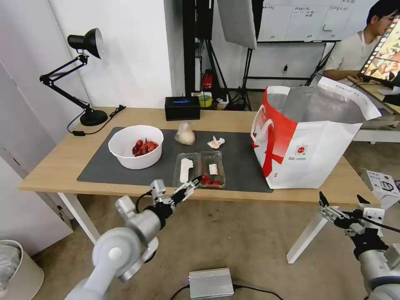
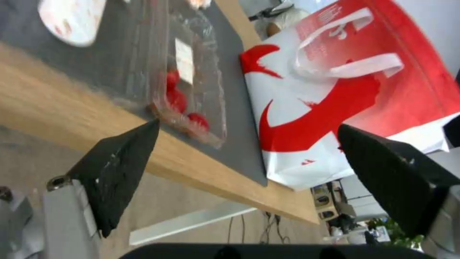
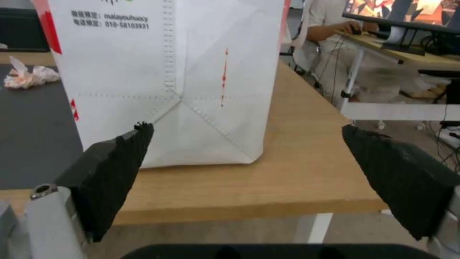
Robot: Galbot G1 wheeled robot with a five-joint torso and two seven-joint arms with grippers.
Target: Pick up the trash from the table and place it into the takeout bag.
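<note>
Both grippers gape wide; left gripper [image 1: 195,182] at clamshell box [image 1: 200,168] near edge: advance level, straddle the rim; right gripper [image 1: 342,201] idle near takeout bag [image 1: 308,154].

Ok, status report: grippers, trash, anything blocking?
Left gripper open at clamshell box, near table edge. Right gripper open, low beside takeout bag. Nothing bagged visibly. No obstruction.

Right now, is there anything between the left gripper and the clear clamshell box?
Nothing visible is in the way. The left gripper is open at the table's near edge, right before the clamshell box. The white bowl stands off to the left, and the takeout bag to the right.
</note>
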